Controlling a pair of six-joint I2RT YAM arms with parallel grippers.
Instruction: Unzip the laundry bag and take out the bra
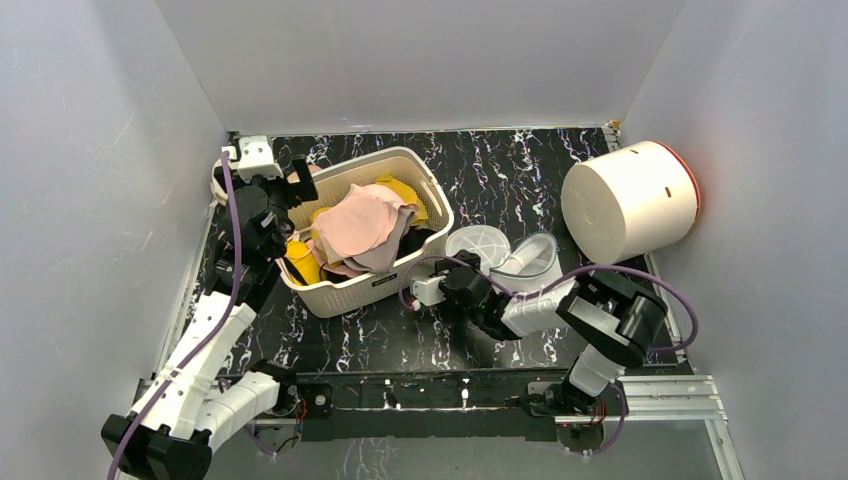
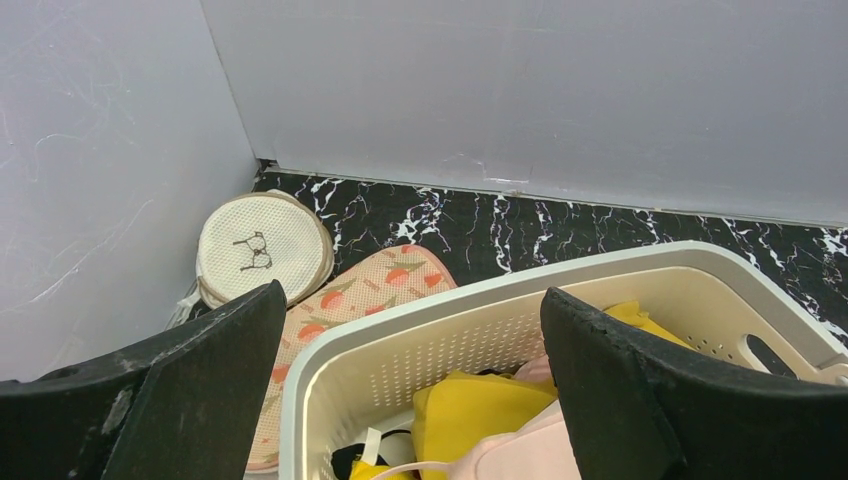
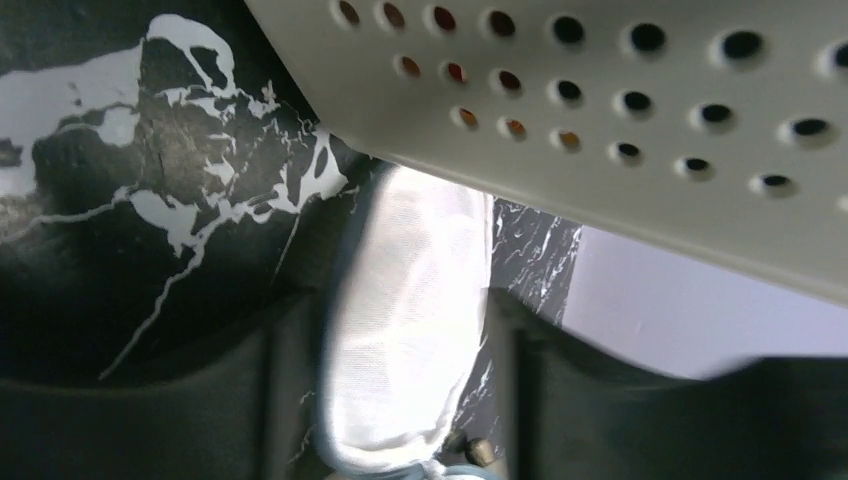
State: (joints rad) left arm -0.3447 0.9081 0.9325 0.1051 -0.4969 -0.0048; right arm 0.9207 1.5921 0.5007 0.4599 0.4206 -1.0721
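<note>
The laundry bag (image 1: 520, 258), whitish mesh, stands upright to the right of the basket, with its round lid (image 1: 478, 243) swung away from the body. My right gripper (image 1: 468, 268) is low at that lid. In the right wrist view the mesh lid (image 3: 410, 280) stands between my right gripper's (image 3: 400, 320) fingers, close against the left one, with a gap to the right one and the zip pull (image 3: 470, 450) below. The pale pink bra (image 1: 360, 225) lies on top in the basket. My left gripper (image 2: 412, 300) hangs wide open and empty over the basket's left end.
The cream perforated basket (image 1: 370, 285) also holds a yellow bra (image 2: 480, 410) and dark items. A cream disc with a bra symbol (image 2: 262, 247) and a pink patterned disc (image 2: 350, 300) lie at the back left corner. A large white drum (image 1: 628, 200) lies at the right.
</note>
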